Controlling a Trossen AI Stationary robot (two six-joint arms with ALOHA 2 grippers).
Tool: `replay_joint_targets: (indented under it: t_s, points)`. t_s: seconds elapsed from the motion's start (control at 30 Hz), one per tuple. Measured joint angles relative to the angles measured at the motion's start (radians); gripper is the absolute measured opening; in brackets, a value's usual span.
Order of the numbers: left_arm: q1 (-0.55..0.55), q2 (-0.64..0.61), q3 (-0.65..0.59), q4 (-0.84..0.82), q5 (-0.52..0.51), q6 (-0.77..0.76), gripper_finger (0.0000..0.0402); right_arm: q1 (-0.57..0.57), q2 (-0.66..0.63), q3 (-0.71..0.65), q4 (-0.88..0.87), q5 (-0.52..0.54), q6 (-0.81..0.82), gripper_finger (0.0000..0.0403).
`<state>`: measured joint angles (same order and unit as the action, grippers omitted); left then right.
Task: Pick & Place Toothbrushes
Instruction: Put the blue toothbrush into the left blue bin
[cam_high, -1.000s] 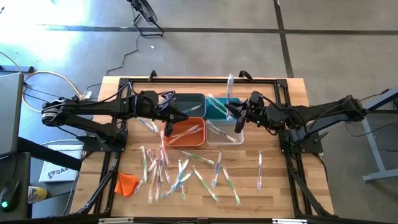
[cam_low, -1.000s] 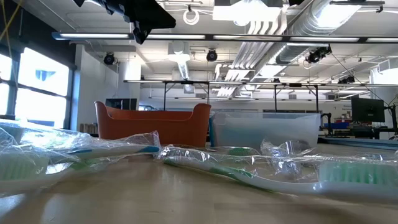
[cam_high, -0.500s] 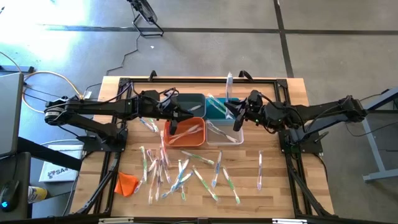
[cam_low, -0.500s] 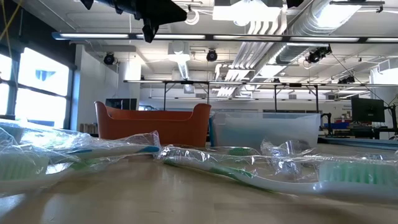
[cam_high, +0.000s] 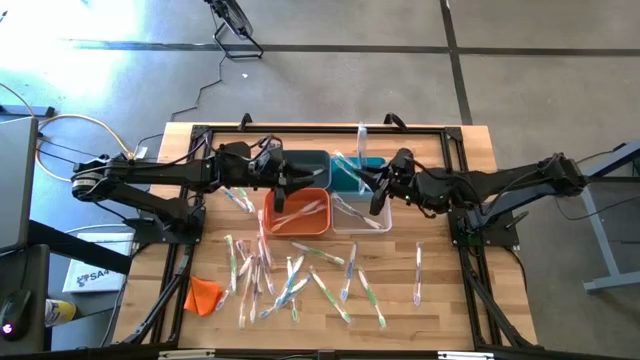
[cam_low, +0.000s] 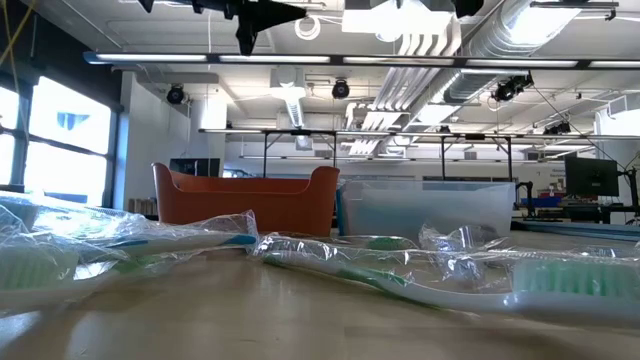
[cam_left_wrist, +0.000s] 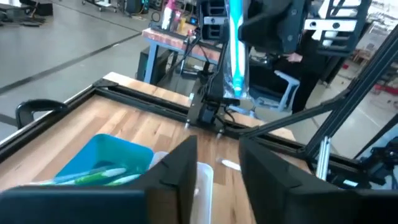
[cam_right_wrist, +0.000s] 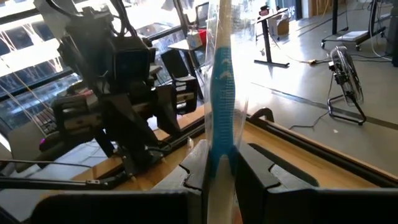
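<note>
Wooden desk (cam_high: 450, 300) carried it all. On my left, the left gripper (cam_high: 290, 184) hovered above the orange bin (cam_high: 297, 212), its fingers (cam_left_wrist: 180, 168) spread with nothing between them. Two wrapped toothbrushes lay inside that bin, and most of the toothbrushes (cam_high: 290, 275) were scattered loose on the near half of the desk. To the right, I had the right gripper (cam_high: 378, 190) over the teal bin (cam_high: 352, 172) and the clear bin (cam_high: 360, 213), pinching a blue-handled toothbrush (cam_right_wrist: 221, 87) that stood upright.
</note>
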<state>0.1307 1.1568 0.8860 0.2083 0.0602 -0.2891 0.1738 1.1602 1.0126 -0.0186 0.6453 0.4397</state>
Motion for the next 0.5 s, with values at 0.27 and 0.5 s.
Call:
replay_joint_targets:
  t_s: [0.27, 0.5]
  points:
    - [0.0, 0.0, 0.0, 0.114, 0.041, -0.012, 0.0159, 0.0, 0.049, 0.0, 0.077, -0.069, -0.029, 0.0039]
    - [0.0, 0.008, 0.002, 0.155, 0.075, -0.046, 0.0159, -0.012, 0.142, 0.001, 0.241, -0.184, -0.097, 0.0039]
